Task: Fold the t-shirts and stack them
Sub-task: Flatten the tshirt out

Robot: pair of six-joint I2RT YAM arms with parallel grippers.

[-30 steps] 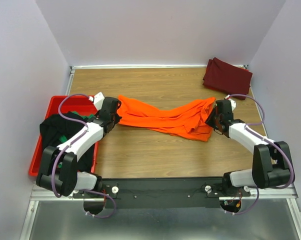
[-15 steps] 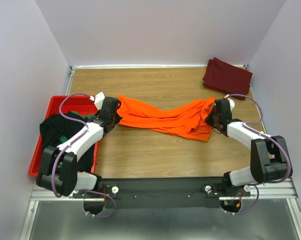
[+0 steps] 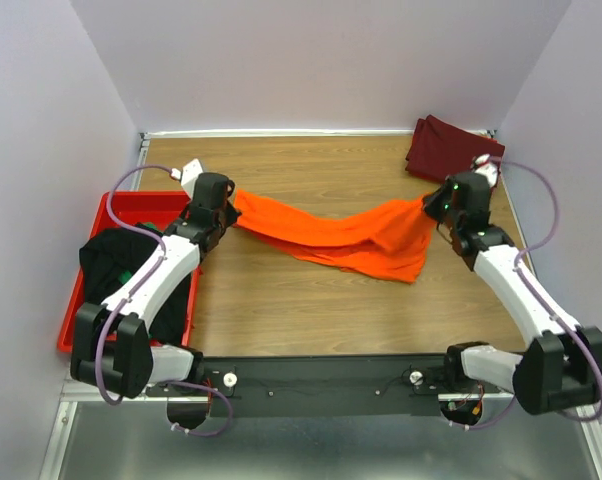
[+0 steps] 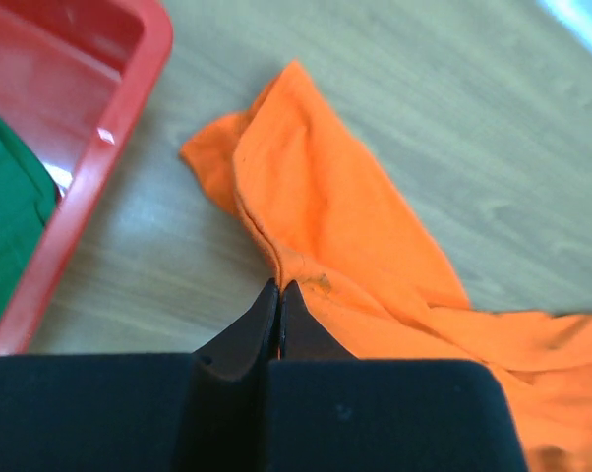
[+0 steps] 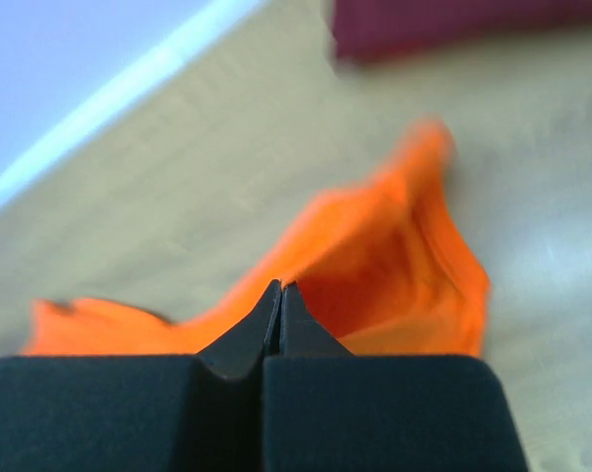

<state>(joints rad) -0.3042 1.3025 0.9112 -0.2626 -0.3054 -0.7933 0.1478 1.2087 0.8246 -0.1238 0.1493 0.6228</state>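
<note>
Red bin: A red plastic bin [image 3: 101, 212] is sitting at the left edge of the wooden tabletop [image 3: 311, 300]. It is holding a black cloth t-shirt [image 3: 111, 262] and a green cloth t-shirt [image 4: 11, 216]. They are probably waiting there for their turn.

Left claw: The left claw [image 3: 229, 205] is pinching shut on the left end of the bright orange t-shirt [image 3: 351, 235] made of soft cloth. In the left wrist view, its two black fingers are pressing together with the cloth edge right at their tips. It is holding this end just beside the red bin.

Orange t-shirt: It is stretching across the middle of the tabletop, from one claw to the other. It is bunching into a long, wrinkly band and sagging in the middle. I cannot tell if the low part is touching the wood.

Right claw: The right claw [image 3: 436, 203] is clenching tight on the right end of the orange t-shirt, near the far right corner. The right wrist view is blurry, but the cloth is hanging from the closed tips.

Maroon t-shirt: A dark maroon cloth t-shirt [image 3: 453, 150] is lying folded in the far right corner. It is probably starting the stack.

Why: The two claws are holding opposite ends, I think, to pull the shirt wide. That way it can go down flat before folding.
</note>
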